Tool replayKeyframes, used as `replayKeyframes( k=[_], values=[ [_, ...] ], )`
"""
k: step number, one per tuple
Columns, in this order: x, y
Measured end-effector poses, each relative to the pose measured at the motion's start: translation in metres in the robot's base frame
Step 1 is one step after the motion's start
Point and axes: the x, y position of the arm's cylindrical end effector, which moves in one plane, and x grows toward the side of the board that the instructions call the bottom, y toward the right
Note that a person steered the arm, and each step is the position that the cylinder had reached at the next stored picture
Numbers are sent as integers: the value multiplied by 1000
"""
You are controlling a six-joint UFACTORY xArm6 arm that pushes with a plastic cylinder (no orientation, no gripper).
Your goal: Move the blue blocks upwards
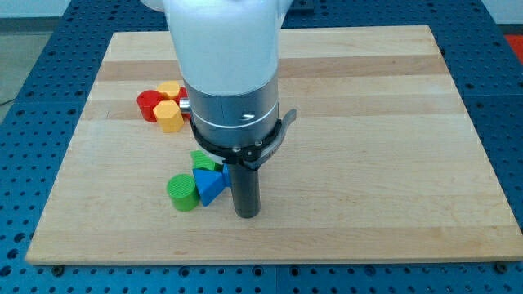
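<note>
Down near the view's bottom, my tip [247, 214] rests on the table [368, 163]; a bare rod, it grasps nothing. Just to its left lies the blue triangular block [209, 186], with a second blue block [225, 175] barely showing beside the rod. A green cylinder [183, 192] and another green block [203, 159] adjoin. Farther up-left cluster a red block [149, 105] and two yellow blocks [169, 117] [170, 89].
</note>
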Motion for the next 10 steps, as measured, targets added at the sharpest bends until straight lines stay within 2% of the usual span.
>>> replayKeyframes(
  k=[2,4,5,7,9,10],
  values=[
    [16,-5],
    [25,-99],
    [10,-103],
    [-18,-62],
    [-18,-31],
    [-4,-35]
  ],
)
